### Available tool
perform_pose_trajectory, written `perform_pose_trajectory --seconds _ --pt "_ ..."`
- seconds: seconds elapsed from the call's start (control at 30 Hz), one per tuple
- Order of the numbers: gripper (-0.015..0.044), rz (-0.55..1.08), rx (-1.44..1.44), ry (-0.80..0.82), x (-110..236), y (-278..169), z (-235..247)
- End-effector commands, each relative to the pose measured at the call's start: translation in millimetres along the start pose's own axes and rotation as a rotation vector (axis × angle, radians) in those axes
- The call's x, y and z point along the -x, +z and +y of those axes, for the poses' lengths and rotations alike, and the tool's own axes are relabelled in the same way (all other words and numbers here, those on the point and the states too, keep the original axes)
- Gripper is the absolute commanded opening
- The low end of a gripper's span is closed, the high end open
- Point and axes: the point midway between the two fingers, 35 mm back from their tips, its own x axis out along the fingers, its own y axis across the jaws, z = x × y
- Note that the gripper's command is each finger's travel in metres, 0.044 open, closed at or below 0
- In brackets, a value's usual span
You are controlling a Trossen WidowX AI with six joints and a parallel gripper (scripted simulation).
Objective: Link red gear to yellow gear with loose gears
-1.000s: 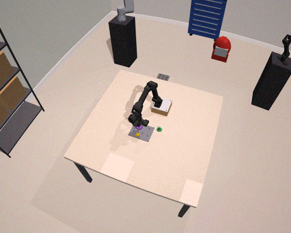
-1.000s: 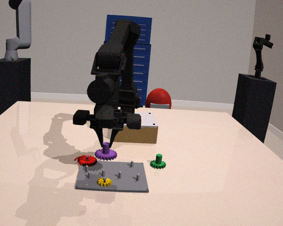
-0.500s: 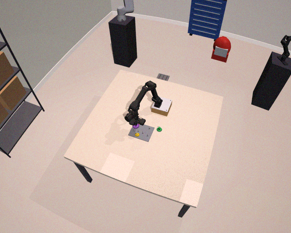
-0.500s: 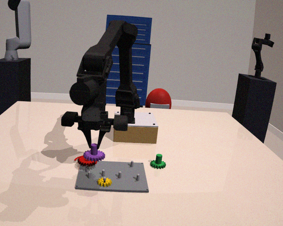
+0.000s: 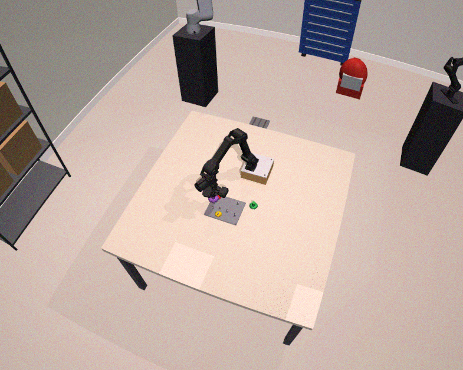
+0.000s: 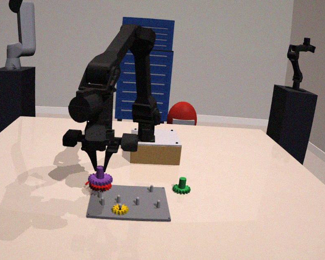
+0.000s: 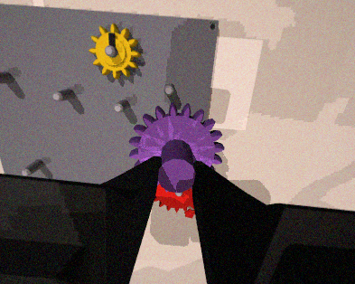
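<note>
My gripper [image 6: 100, 169] [image 7: 177, 172] is shut on the knob of the purple gear [image 5: 213, 199] [image 6: 100, 179] [image 7: 178, 128] and holds it level in the air. In the exterior view it overlaps the red gear [image 6: 101, 188] [image 7: 172, 198], which sits at the back left of the grey board [image 5: 239, 211] [image 6: 145, 215] [image 7: 33, 41]. The yellow gear [image 5: 218, 214] [image 6: 124, 210] [image 7: 124, 56] is on a peg near the front edge. Several pegs are bare, among them one peg [image 6: 102, 201] [image 7: 169, 89] at the left. A green gear [image 5: 253, 205] [image 6: 181, 189] stands upright right of the board.
The arm's base stands on a wooden box [image 5: 253, 177] [image 6: 157, 155] behind the board. A back-right peg [image 6: 151, 188] [image 7: 26, 172] stands apart from the others. The red arrow [image 6: 86, 183] lies beside the red gear. The wrist view does not show the green gear.
</note>
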Motion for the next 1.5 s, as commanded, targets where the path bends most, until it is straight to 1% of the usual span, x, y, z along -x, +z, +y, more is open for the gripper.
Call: perform_pose_trajectory --seconds 0.0,1.27,1.47 --pt "0.0000 0.002 0.005 -0.003 1.4 0.0 -1.6" --pt "0.0000 0.002 0.005 -0.003 1.2 0.1 -1.6" --pt "0.0000 0.002 0.044 -0.003 -2.7 0.2 -1.3"
